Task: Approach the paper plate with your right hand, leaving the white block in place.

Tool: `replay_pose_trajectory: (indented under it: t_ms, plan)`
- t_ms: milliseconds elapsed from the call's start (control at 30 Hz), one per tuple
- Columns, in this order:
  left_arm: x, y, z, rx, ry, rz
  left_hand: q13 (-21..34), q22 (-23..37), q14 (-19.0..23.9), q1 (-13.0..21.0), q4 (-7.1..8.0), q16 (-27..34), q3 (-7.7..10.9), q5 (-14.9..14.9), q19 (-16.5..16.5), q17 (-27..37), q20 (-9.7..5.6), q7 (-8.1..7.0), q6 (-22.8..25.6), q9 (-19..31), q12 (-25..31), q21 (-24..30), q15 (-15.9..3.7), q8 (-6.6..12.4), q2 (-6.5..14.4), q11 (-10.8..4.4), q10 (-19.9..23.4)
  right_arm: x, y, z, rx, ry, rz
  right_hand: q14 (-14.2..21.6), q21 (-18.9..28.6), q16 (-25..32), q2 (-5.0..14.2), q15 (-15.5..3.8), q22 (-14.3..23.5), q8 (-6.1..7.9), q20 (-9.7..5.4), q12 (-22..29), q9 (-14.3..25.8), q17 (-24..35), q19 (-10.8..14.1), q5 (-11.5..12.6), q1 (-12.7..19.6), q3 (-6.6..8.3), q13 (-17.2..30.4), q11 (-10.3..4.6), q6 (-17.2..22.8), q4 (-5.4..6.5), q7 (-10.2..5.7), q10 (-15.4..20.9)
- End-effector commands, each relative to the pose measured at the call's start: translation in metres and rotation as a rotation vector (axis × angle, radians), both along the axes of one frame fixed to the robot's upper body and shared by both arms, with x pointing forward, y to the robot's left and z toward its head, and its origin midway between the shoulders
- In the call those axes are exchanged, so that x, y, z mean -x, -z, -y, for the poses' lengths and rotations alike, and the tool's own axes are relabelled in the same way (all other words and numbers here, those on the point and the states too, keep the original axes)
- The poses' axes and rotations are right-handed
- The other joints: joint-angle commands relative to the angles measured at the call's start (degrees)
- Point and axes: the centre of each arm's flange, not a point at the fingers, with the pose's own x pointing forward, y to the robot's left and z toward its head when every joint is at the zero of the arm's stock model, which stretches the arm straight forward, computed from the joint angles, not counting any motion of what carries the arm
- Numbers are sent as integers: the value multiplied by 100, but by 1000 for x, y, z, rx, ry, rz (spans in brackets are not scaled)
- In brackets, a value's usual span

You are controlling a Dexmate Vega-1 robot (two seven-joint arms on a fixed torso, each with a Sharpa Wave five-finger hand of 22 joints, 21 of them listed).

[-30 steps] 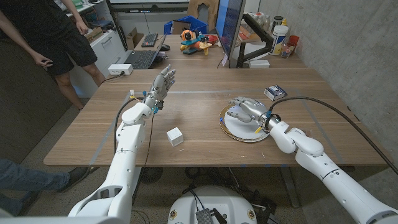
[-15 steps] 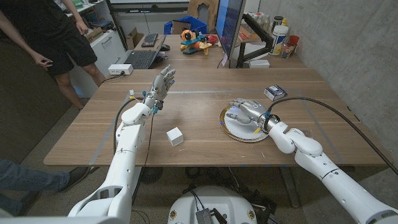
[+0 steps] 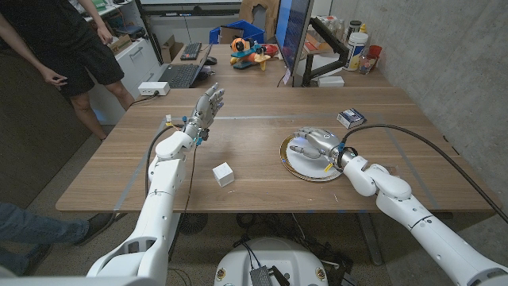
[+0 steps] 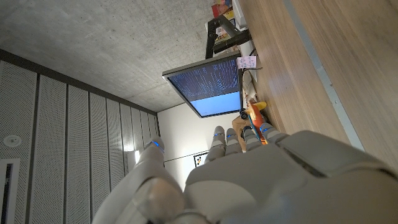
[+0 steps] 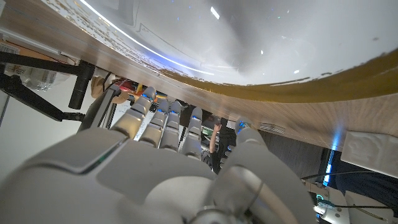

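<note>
Fingers (image 3: 304,135) of the right hand (image 3: 316,141) loosely spread (holding nothing) over the paper plate (image 3: 302,166).

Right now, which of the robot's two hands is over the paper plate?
The right hand, reaching over the gold-rimmed white paper plate. The left hand is raised, fingers up, farther from the plate than the small white block.

No text, label, brand or number can be read; the monitor (image 4: 208,85) shows rows of bluish lines too small to make out, and the small box (image 3: 351,118) on the counter (image 3: 262,187), at about 1 o'clock from the paper plate (image 3: 308,167), carries print that is blurred
</note>
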Motion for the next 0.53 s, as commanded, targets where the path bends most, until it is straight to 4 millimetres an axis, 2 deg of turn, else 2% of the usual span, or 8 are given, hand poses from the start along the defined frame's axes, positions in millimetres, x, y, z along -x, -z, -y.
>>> replay_pose_trajectory:
  t_ms: [33, 533]
  plan:
    - [-1, 0, 2, -5, 0, -4, 6, 30, -43, 22, -14, 11, 10, -30, -254, 26, 36, 27, 30, 19, 20, 13, 4, -4, 41, -1, -13, -5, 4, 1, 1, 6, -15, 38, 22, 1, -10, -16, 27, 35, 3, -5, 22, 4, -39, 35, -40, 42, 16, 3, 70, 0, -9, 39]
    - [-5, 0, 1, -5, -5, -10, 6, 30, -47, 17, -20, 12, 7, -30, -261, 26, 38, 34, 64, 19, 20, 15, -1, 7, 44, 1, -16, -11, 3, 1, 6, 6, -24, 42, 27, -1, -1, -21, 27, 28, 2, -8, 22, 2, -40, 50, -44, 50, 17, 16, 77, -5, -5, 39]
